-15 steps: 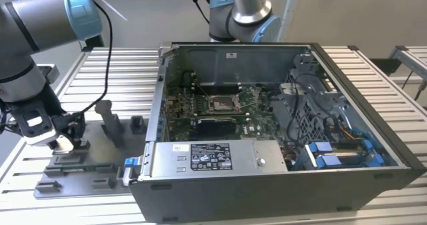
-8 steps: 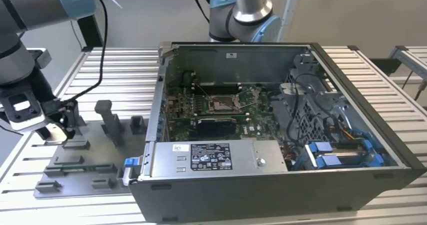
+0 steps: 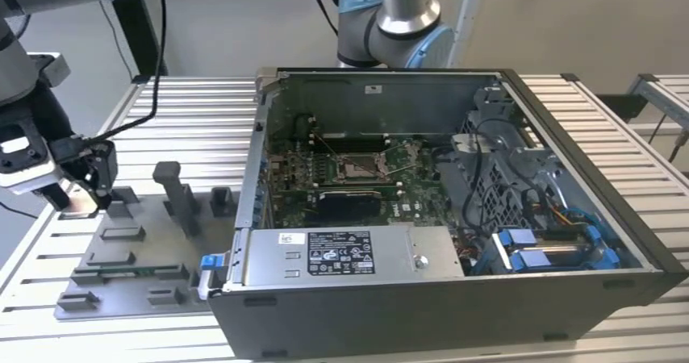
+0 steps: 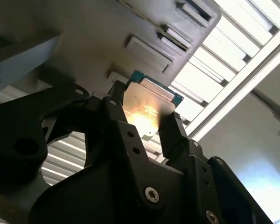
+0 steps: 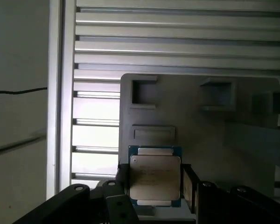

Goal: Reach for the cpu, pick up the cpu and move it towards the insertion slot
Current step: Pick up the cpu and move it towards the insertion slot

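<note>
The chip point(image 5: 155, 179) is held between the two black fingers point(image 5: 189, 186) of the claw point(image 5: 156, 183), which is clamped on its opposite edges. In the first wrist view its silvery metal face is shown with a thin green border around it. In the second wrist view the chip point(image 4: 147, 105) is seen from its other side, tan and lit by a bright glare, with a finger point(image 4: 171, 136) of the claw point(image 4: 143, 115) pressed against each side. Behind the chip a grey plastic tray point(image 5: 186, 126) with square and oblong recesses is seen in both wrist views. In the exterior view the claw point(image 3: 84, 189) is placed at the exterior view's left, over the far corner of the tray point(image 3: 129, 260), which lies on a slatted metal surface point(image 3: 183, 125). To the exterior view's right of the tray an open computer case point(image 3: 453, 298) is laid on the same surface. The socket point(image 3: 361, 166), a silver-framed square with a dull brown centre, is set in the green board inside that case, well apart from the chip and the claw. A black rectangle point(image 3: 344, 202) is seen just beside the socket on the board.
</note>
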